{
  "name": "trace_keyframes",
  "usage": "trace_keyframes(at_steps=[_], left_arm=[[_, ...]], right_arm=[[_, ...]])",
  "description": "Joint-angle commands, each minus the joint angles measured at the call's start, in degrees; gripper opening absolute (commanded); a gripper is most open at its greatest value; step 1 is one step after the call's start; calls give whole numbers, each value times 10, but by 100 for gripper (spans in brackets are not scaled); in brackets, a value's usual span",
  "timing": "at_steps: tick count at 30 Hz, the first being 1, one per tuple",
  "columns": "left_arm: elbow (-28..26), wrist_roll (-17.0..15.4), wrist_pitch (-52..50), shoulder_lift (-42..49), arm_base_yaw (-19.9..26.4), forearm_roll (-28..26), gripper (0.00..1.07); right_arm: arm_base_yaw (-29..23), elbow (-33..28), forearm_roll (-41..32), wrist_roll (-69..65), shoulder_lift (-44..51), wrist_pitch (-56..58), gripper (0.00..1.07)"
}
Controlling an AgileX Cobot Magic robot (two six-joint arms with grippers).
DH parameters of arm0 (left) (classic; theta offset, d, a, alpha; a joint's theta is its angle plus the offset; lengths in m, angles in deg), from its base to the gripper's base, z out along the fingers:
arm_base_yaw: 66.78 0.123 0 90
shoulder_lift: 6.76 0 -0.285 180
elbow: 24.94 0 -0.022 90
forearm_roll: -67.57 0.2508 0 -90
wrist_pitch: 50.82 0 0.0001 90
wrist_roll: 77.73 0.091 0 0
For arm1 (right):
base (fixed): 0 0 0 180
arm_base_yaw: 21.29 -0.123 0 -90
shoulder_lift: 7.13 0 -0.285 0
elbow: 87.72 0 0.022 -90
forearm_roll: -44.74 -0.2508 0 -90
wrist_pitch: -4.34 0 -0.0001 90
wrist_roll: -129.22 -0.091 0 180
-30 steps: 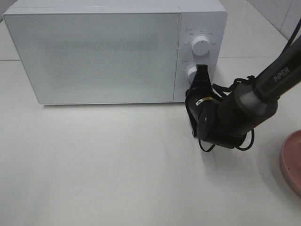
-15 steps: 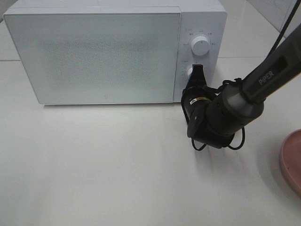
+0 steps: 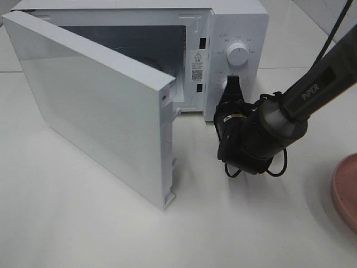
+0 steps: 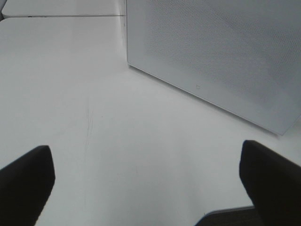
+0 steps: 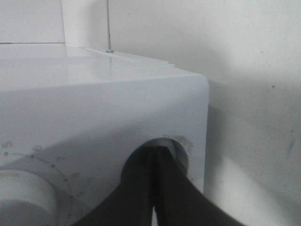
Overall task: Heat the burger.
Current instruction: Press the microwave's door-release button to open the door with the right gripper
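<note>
The white table (image 3: pixel 83 223) lies under both grippers. On it, straight ahead of the right gripper (image 3: pixel 233 85), stands a white microwave (image 3: pixel 240 17). Its door (image 3: pixel 95 106) stands open, hinged at the side far from that gripper, with the free edge out over the table. What can be seen of the cavity past the door is dim and looks bare, but the door covers much of it. The burger shows in none of the views, so I cannot tell where it is.

The dark right arm (image 3: pixel 312 89) reaches in to the microwave's control panel. A pink plate (image 3: pixel 346 190) lies behind and to the outer side of the gripper, cut off by the picture's edge; nothing shows on the visible part.

The right gripper's fingers (image 5: pixel 141 197) are pressed together, their tips set into a round recess (image 5: pixel 181 146) in the panel, below the upper knob (image 3: pixel 238 54).

The left gripper (image 4: pixel 150 183) hangs over bare table with its fingers (image 4: pixel 26 179) spread wide and nothing between them. The door's outer face (image 4: pixel 221 61) is ahead of it.
</note>
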Motion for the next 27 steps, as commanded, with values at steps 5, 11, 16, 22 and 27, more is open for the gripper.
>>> trace_keyframes(at_steps=[5,11,16,22,27], left_arm=[[1,-1,-9,7,-3,-5,100],[1,-1,-9,7,-3,-5,100],[1,-1,-9,7,-3,-5,100],[1,-1,-9,7,-3,-5,100],[1,-1,-9,7,-3,-5,100]], right_arm=[[28,52,78,7,0,-79,0],[26,40,77,7,11,-58,0],[26,9,77,9,32,-37,0],[26,-11,78,14,59,28,0],[26,-38,78,21,83,52,0]])
